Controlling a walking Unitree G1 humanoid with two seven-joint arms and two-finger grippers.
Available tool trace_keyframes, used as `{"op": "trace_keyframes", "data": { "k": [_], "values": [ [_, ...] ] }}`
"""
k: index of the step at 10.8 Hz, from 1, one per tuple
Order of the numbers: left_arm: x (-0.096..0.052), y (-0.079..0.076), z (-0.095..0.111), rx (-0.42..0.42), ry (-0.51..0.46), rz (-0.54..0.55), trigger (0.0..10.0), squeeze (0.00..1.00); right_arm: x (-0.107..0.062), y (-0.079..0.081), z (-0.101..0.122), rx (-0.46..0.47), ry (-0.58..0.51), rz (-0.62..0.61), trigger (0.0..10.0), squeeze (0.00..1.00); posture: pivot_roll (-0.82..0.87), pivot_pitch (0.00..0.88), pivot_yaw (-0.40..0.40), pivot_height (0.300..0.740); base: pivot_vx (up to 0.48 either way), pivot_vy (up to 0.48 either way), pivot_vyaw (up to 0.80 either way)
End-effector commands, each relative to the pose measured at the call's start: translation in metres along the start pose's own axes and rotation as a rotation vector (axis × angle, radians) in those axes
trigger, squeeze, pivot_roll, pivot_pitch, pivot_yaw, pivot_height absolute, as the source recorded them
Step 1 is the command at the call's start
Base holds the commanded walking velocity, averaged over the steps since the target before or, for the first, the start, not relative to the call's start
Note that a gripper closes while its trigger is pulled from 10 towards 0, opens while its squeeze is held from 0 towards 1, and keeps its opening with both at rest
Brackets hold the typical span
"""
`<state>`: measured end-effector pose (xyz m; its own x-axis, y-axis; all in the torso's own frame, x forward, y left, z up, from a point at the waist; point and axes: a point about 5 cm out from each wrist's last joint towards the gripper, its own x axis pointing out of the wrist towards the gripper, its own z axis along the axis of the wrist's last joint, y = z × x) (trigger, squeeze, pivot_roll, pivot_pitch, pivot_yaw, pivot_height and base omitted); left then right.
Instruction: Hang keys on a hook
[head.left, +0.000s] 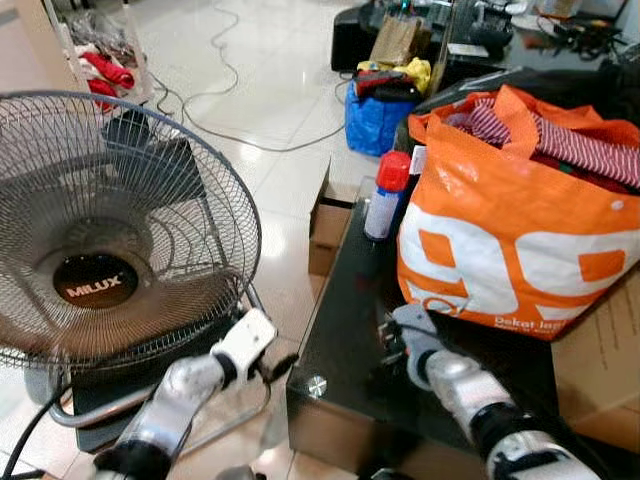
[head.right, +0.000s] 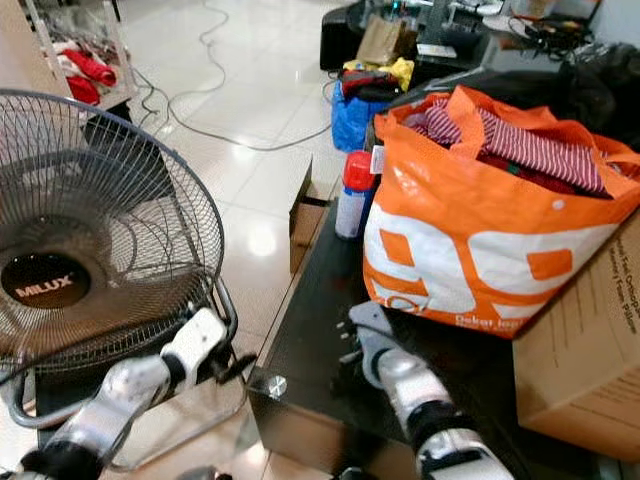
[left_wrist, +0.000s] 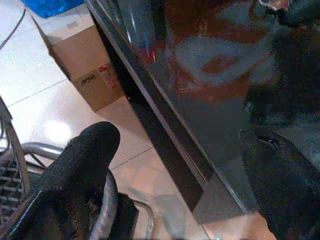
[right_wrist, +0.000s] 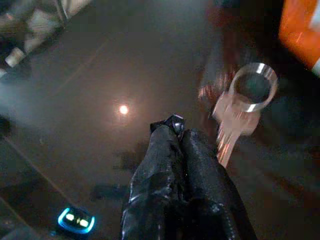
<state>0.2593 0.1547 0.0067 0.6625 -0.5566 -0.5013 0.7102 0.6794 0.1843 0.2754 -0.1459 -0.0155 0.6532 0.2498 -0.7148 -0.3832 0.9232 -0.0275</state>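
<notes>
Keys (right_wrist: 243, 114), one silver key on a ring, lie on the dark glossy table (head.left: 345, 330) just beside the right hand (right_wrist: 175, 125), whose fingers are pressed together on nothing. Leftmost, the left hand (head.left: 283, 367) hangs spread apart by the fan (head.left: 110, 230) at the table's corner. Farther right, the orange bag (head.left: 520, 230) holds striped clothes (head.left: 590, 145).
</notes>
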Motion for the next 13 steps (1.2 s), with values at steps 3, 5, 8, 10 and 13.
{"op": "trace_keyframes", "data": {
  "k": [3, 5, 8, 10, 13],
  "values": [
    [-0.031, 0.015, 0.048, -0.072, -0.249, -0.003, 10.0, 0.0, -0.036, -0.014, 0.041, 0.268, -0.257, 0.176, 3.8, 0.0, 0.03, 0.0, -0.042, 0.74, 0.0, 0.0, 0.0],
    [-0.073, 0.023, 0.104, -0.042, -0.425, 0.045, 10.0, 0.0, -0.075, -0.035, 0.073, 0.46, -0.465, 0.203, 0.0, 0.0, 0.0, 0.0, -0.029, 0.74, 0.0, 0.0, 0.0],
    [-0.053, 0.012, 0.148, -0.052, -0.515, 0.064, 10.0, 0.23, -0.107, -0.037, 0.097, 0.558, -0.594, 0.208, 0.0, 0.0, -0.02, 0.0, -0.014, 0.74, 0.0, 0.0, 0.0],
    [-0.047, 0.008, 0.161, -0.121, -0.558, -0.01, 10.0, 1.0, -0.112, -0.023, 0.106, 0.559, -0.609, 0.251, 0.0, 0.0, -0.03, 0.0, -0.007, 0.74, 0.0, 0.0, 0.0],
    [-0.039, 0.008, 0.163, -0.144, -0.531, -0.019, 10.0, 1.0, -0.121, -0.01, 0.115, 0.535, -0.608, 0.299, 0.0, 0.0, -0.02, 0.0, -0.011, 0.74, 0.0, 0.0, 0.0]
  ]
}}
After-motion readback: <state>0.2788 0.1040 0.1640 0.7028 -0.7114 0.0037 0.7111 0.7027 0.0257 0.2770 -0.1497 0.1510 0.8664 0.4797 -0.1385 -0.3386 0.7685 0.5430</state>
